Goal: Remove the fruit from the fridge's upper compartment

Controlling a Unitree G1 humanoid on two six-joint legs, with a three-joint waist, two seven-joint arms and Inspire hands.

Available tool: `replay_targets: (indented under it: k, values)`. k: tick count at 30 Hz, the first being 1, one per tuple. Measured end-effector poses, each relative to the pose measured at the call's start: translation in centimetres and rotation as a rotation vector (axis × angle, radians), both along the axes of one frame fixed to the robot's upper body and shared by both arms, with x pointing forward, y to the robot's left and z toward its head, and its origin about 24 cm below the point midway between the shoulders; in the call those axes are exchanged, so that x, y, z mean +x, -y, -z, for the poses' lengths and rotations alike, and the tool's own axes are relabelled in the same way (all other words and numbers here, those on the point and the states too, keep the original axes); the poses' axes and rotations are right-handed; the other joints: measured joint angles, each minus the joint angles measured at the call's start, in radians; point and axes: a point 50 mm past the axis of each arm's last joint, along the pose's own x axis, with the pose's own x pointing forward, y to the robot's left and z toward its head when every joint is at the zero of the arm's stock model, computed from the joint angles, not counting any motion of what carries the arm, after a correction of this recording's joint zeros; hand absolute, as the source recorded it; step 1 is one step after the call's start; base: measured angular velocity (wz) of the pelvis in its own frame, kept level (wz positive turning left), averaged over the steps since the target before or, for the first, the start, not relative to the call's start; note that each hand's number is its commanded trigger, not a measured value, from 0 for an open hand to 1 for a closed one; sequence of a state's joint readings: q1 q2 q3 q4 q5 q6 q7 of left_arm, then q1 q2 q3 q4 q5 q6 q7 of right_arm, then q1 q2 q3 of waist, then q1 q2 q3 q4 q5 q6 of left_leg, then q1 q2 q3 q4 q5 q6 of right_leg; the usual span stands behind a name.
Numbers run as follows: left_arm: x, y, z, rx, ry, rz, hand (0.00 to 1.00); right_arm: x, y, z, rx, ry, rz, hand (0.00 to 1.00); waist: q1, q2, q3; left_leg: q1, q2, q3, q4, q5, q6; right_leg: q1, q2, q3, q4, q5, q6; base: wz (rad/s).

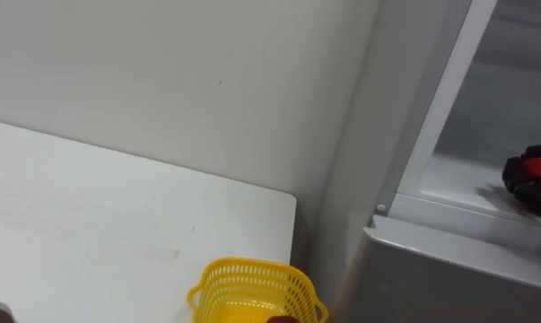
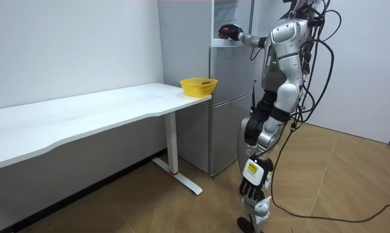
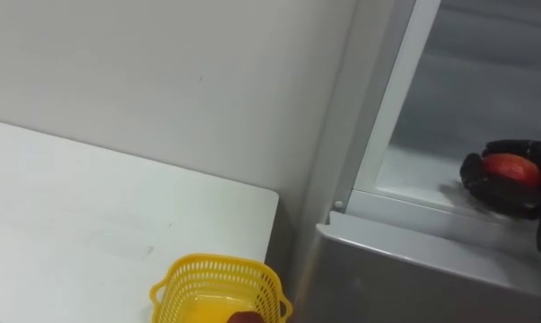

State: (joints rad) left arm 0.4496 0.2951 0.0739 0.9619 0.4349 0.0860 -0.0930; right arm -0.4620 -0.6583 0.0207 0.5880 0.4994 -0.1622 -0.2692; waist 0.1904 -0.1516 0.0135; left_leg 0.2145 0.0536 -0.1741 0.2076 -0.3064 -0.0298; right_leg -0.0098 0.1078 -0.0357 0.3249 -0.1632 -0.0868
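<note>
Red item in right robot hand, near fridge shelf front edge.

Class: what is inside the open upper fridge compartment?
The right hand, curled round a red object, down at the white shelf. Its fingers cover most of the object, so what it is cannot be told.

The open upper fridge compartment is at the right of the frame. The left of its white floor is free. At the far right sits the right hand, curled round a red thing. A slanted white frame post bounds the opening's left side. At lower left, the white table lies free up to a yellow basket at bottom centre.
</note>
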Motion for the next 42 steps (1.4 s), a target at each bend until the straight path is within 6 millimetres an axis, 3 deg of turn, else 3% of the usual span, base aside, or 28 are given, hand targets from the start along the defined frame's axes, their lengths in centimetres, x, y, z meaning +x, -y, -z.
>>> replay_targets:
  k: [11, 18, 20, 27, 31, 36, 42]
  values:
    - [0.7, -0.1, 0.1, 0.004, 0.022, 0.005, 0.00, 0.1, -0.2, -0.3, -0.005, 0.011, -0.002, 1.00, 0.000, 0.000, -0.0007, 0.008, 0.000, -0.001, -0.004, 0.000, 0.000, 0.006, 0.001, 0.002, 0.000, -0.001, 0.000, 0.00]
    - [1.2, -0.1, 0.1, -0.006, 0.045, 0.011, 0.00, 0.4, -3.1, -2.0, -0.032, 0.079, -0.160, 1.00, -0.016, 0.013, -0.0003, 0.013, 0.000, 0.012, -0.004, 0.001, 0.002, 0.011, 0.001, 0.007, 0.001, -0.001, 0.000, -0.02]
    - [1.3, -0.1, 0.1, -0.007, 0.047, 0.012, 0.00, 0.2, -4.0, -2.8, -0.044, 0.116, -0.208, 1.00, -0.017, 0.019, 0.0003, 0.015, 0.001, 0.034, -0.004, 0.001, 0.002, 0.011, 0.000, 0.010, 0.001, -0.001, 0.001, -0.07]
    - [1.6, 0.4, 0.2, -0.016, 0.078, -0.007, 0.00, -1.7, -8.3, -6.2, -0.103, 0.289, -0.394, 1.00, -0.069, 0.048, -0.0091, 0.026, 0.001, 0.041, -0.001, 0.000, 0.003, 0.026, 0.000, 0.013, -0.003, -0.003, 0.004, 0.01]
    - [1.7, 1.1, 0.5, -0.028, 0.094, -0.021, 0.00, -3.0, -9.3, -7.9, -0.095, 0.383, -0.454, 1.00, -0.084, 0.065, -0.0068, 0.041, 0.002, 0.082, -0.008, -0.003, 0.006, 0.025, 0.007, 0.044, 0.002, -0.006, 0.008, -0.19]
    - [2.1, 1.4, 0.7, -0.029, 0.107, -0.026, 0.00, -4.8, -9.8, -8.4, -0.085, 0.450, -0.472, 1.00, -0.110, 0.068, -0.0082, 0.040, 0.003, 0.099, -0.010, -0.004, 0.009, 0.015, 0.013, 0.061, 0.005, 0.001, 0.008, -0.13]
    - [2.5, 1.7, 0.8, -0.007, 0.151, -0.030, 0.00, -6.8, -11.4, -9.0, -0.070, 0.525, -0.525, 1.00, -0.124, 0.091, -0.0104, 0.042, 0.005, 0.118, -0.012, -0.005, 0.010, 0.008, 0.015, 0.067, 0.005, 0.007, 0.006, -0.09]
